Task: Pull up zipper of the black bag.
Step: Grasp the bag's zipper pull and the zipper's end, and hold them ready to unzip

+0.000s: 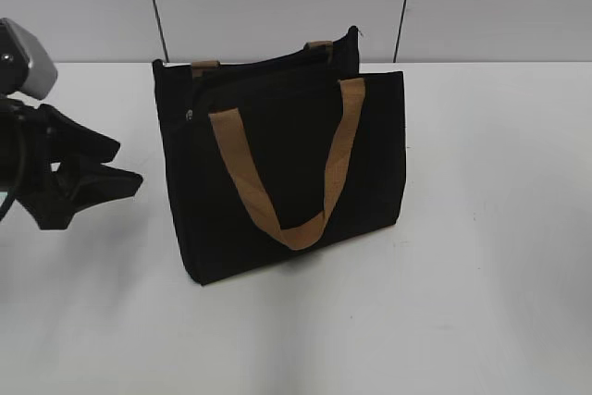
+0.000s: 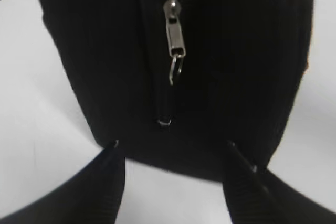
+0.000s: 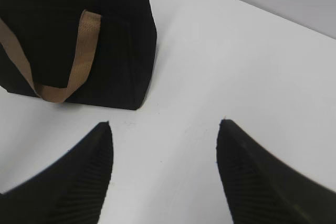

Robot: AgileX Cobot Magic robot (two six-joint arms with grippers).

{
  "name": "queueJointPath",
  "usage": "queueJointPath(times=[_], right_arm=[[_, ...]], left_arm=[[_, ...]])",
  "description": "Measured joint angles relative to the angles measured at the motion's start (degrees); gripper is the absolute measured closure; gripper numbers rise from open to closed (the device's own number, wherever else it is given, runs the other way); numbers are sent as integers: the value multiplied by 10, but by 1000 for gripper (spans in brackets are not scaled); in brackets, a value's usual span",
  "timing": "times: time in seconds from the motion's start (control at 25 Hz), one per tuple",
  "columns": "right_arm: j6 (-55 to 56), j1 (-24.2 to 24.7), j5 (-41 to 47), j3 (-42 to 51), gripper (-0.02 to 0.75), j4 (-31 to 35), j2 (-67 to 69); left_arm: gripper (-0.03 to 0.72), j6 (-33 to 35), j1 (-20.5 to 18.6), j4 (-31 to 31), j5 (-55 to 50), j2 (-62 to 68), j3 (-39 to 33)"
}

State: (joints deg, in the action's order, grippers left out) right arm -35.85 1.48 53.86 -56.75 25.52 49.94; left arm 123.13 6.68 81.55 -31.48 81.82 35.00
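Black bag (image 1: 277, 173): rectangular black fabric tote, standing upright on the white counter (image 1: 481, 228), a little left of the counter's middle in the exterior view. A flat front pocket panel faces the camera. One tan webbing strap handle (image 1: 287, 173) hangs down over that panel in a long U; the ends of a second tan handle (image 1: 319, 45) show at the bag's top edge behind it. Contents of the bag: cannot be told, the interior is hidden from every view

Zipper (image 2: 175, 35): silvery metal slider with a small ring pull hanging below it, set on a black zip that runs along the narrow end face of the bag. In the left wrist view it sits in the upper part of that face, with the zip's lower end visible beneath it. In the exterior view it is only a small glint (image 1: 189, 116) on the bag's left edge, near the top

Left pincer (image 2: 173, 182) (image 1: 116, 178): released, its two black fingers spread wide, close before the bag's end face and below the zipper, touching neither. In the exterior view it stands left of the bag, apart from it

Right pincer (image 3: 163, 177): released, ribbed black fingers spread, holding nothing, above bare counter to the right of the bag (image 3: 73, 35) and well apart from it. Not seen in the exterior view
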Motion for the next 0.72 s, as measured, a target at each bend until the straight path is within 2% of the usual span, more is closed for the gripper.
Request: queueJointPath(times=[0.16,0.44,0.72], right_arm=[[-1,0,-3,0,254,1,0],[-3,0,-3,0,254,2,0],[-5,0,-3,0,254,2,0]], left_arm=[[243,48,0,30,-30,64,44],[243,68,3,53,-52,141,94],[243,70,3,68,-75,169,105]])
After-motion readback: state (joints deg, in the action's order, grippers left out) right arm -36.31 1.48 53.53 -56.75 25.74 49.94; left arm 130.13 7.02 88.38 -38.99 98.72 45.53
